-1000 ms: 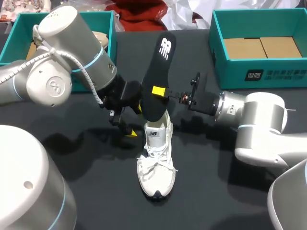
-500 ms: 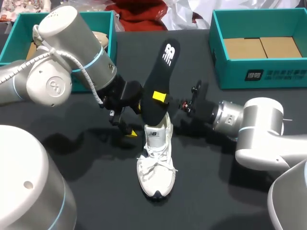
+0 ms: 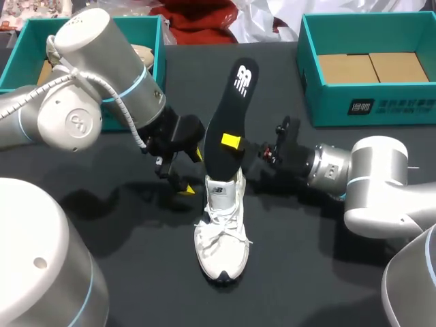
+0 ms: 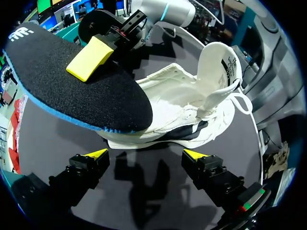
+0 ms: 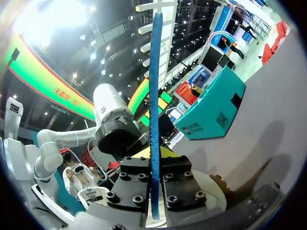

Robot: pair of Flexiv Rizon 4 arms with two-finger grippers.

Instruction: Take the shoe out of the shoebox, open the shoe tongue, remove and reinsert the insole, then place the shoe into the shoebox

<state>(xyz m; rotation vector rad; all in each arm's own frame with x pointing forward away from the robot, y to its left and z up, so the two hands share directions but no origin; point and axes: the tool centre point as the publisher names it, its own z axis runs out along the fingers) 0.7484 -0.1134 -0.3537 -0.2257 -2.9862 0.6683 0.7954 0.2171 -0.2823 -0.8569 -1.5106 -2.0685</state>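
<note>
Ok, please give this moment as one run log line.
right gripper: shut on insole | insole: lower end at heel opening of white sneaker | left gripper: open, beside heel | white sneaker: on table

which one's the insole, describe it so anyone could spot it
On the black table, find the white shoe in the middle. The insole tilts up from its opening, pinched by the right jaws. It is the only flat black piece, with a white logo near its free end.
</note>
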